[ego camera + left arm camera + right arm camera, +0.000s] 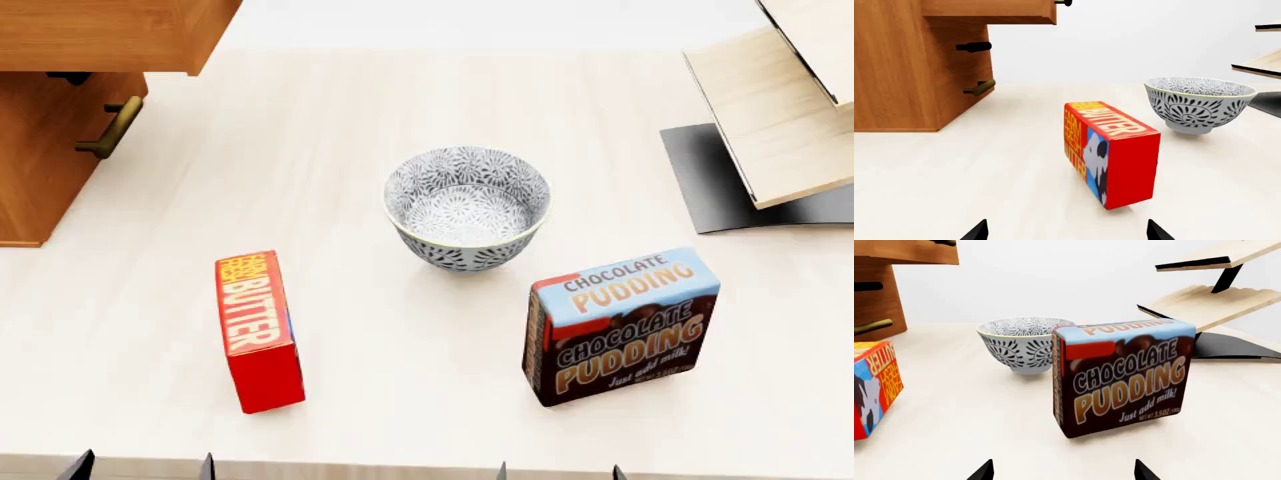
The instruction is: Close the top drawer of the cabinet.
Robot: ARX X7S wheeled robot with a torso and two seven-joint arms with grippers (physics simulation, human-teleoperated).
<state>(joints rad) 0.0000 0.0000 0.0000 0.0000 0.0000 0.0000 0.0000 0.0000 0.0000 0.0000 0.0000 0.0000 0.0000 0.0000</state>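
A pale table [400, 120] fills the head view, with a plain white wall behind it. At upper left the cabinet [40, 170] stands with its top drawer [107, 35] pulled out, overhanging the lower handle [112, 128]. Bowl [467, 208] at centre, butter box [259, 330] lower left, pudding box [621, 325] lower right, rack [787, 110] upper right. The left gripper [1066, 231] and right gripper [1062, 471] have their fingers spread, grasping nothing. Only the wrist views show the rack's shelves side-on and the butter box's cow picture.

Bright, even light, faint shadows, sharp renders
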